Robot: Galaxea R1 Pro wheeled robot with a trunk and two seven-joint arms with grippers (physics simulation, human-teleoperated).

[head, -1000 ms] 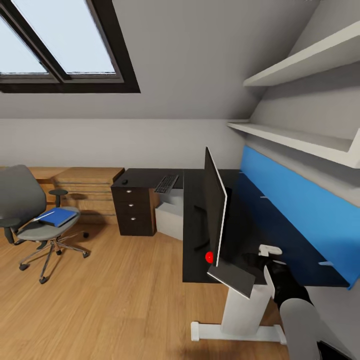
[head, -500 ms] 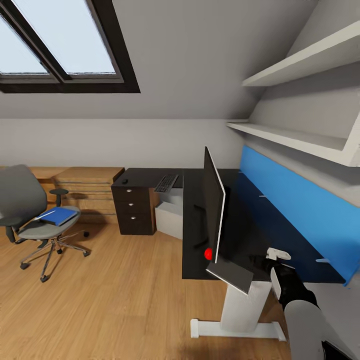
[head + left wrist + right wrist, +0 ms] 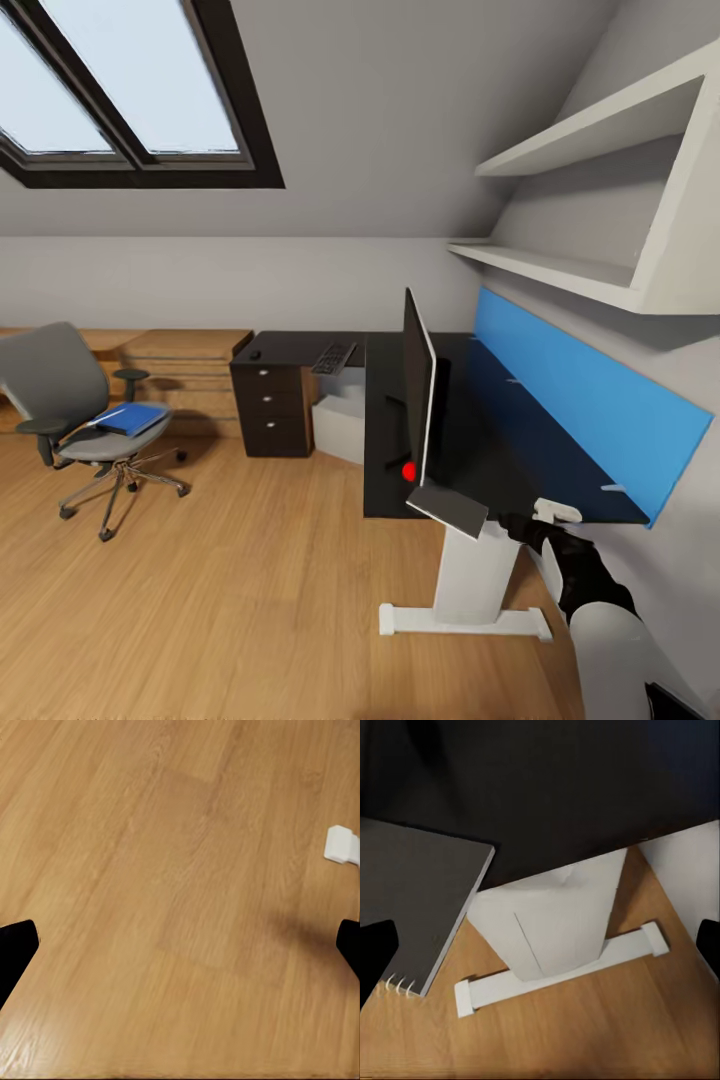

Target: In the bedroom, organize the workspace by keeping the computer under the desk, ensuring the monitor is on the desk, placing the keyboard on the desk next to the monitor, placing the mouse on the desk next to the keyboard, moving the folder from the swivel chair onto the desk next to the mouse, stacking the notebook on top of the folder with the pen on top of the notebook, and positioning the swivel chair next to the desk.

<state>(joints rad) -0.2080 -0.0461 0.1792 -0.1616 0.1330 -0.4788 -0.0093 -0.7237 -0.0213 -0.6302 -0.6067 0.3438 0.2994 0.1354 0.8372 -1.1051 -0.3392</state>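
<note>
The black desk [image 3: 390, 495] carries the monitor [image 3: 418, 398] edge-on, the keyboard [image 3: 333, 357] and the small mouse [image 3: 256, 354] on its far wing. The dark grey notebook [image 3: 448, 508] overhangs the desk's near edge; the right wrist view shows its spiral rings [image 3: 420, 907]. My right gripper [image 3: 518, 524] hovers open just right of it [image 3: 542, 949], above the white desk leg [image 3: 555, 922]. The light-grey computer [image 3: 340, 425] sits under the desk. The swivel chair [image 3: 60, 385] stands far left with the blue folder [image 3: 132, 418] on its seat. My left gripper [image 3: 182, 945] is open over bare floor.
A blue upright panel [image 3: 575, 405] lines the desk's wall side under white shelves [image 3: 560, 272]. A light-wood drawer chest [image 3: 180, 372] stands behind the chair, next to the desk's black drawer unit [image 3: 272, 405]. The desk's white foot [image 3: 460, 620] rests on wide wood floor.
The whole picture has pulled back and shifted, so the camera has moved away from the desk. My right arm stays by the notebook's corner. Nothing on the desk or chair has moved.
</note>
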